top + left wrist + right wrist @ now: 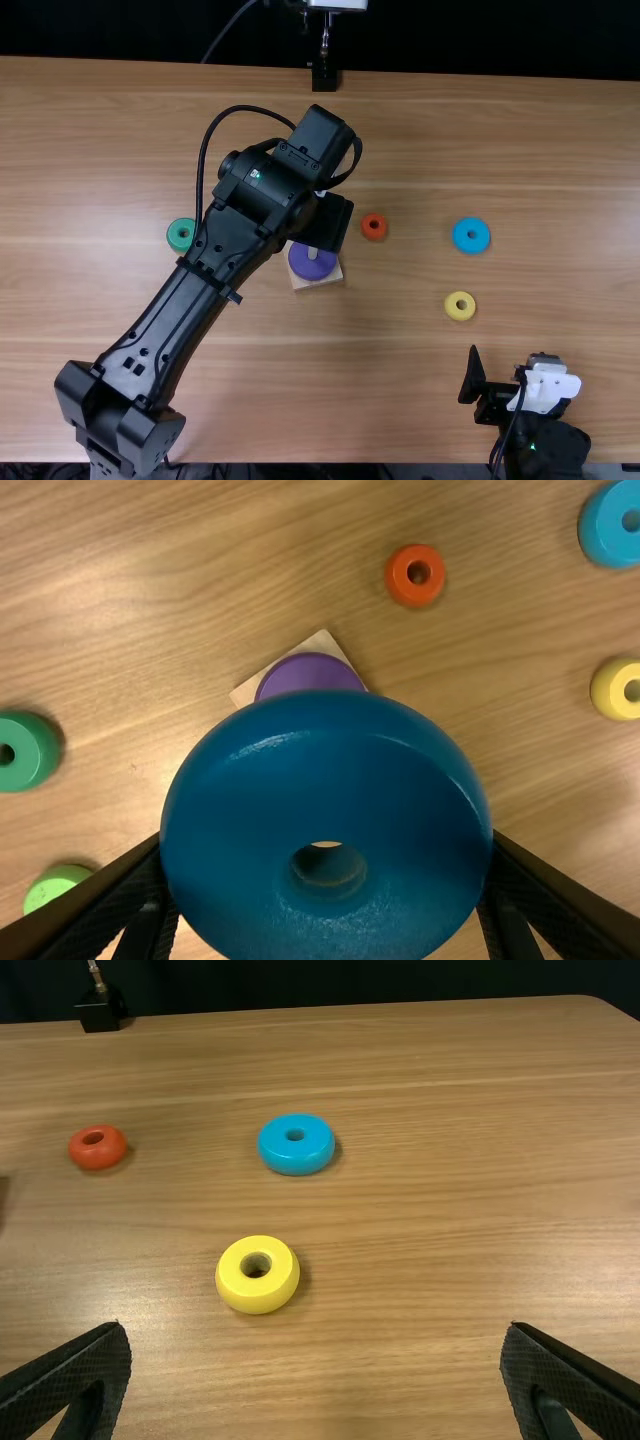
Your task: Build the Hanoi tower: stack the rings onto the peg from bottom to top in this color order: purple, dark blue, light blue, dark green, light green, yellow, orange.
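Gripped between the two fingers of the left gripper [331, 218], the dark blue ring [325, 730] is held above the table, touched on both sides. Beneath this gripper, slightly toward the near edge, the purple ring [311, 264] is set around the peg [312, 254], on a square wooden base [319, 284]. Just to the right of the gripper, the orange ring [374, 227] is seen, with a narrow gap left before the base. More room is offered farther right, where the light blue ring [471, 235] is placed well apart, the yellow ring [460, 306] being nearer the near edge. To the gripper's left, past the forearm, the dark green ring [181, 234] is found; the light green ring [55, 885] is partly covered by one finger in the left wrist view.

By the near edge, the right gripper [510, 358] is held with fingers spread, nothing between them. Ahead of it the yellow ring is lain, then the light blue one beyond. Light brown wood, streaked with grain, is bordered at the far edge by a dark backdrop [480, 40], where a black stand [325, 76] is placed.
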`<state>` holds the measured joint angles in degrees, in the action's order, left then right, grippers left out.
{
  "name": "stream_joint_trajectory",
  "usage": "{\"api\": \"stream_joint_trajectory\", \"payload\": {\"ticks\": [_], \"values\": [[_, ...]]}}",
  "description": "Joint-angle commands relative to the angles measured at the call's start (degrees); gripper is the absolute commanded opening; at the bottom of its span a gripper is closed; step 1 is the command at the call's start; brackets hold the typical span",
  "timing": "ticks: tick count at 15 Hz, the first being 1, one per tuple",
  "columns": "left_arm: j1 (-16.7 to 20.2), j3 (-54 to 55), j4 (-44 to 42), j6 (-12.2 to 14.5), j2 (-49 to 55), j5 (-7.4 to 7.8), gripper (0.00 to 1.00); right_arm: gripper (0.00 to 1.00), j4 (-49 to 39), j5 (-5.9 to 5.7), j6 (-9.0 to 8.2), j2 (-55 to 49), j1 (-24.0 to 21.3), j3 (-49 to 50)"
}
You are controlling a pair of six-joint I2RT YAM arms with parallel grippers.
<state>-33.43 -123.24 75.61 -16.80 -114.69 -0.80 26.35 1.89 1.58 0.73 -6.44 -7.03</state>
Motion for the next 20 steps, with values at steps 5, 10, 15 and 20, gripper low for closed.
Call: {"api": "stream_joint_trajectory", "payload": {"ticks": [5, 10, 15, 20], "values": [[-0.4, 0.4, -0.3, -0.4, -2.6, 0.38, 0.09, 1.00, 3.2, 0.01, 0.00, -0.7, -0.4, 6.1], [-0.5, 0.3, -0.8, -0.4, -3.8, 0.38, 0.09, 1.00, 3.2, 0.01, 0.00, -0.7, -0.4, 6.1], [-0.5, 0.3, -0.8, -0.4, -4.7, 0.38, 0.10, 1.00, 3.2, 0.01, 0.00, -0.7, -0.4, 6.1], [-0.7, 0.4, -0.7, -0.4, -5.7, 0.27, 0.36, 1.00, 3.2, 0.01, 0.00, -0.7, -0.4, 6.1]]}}
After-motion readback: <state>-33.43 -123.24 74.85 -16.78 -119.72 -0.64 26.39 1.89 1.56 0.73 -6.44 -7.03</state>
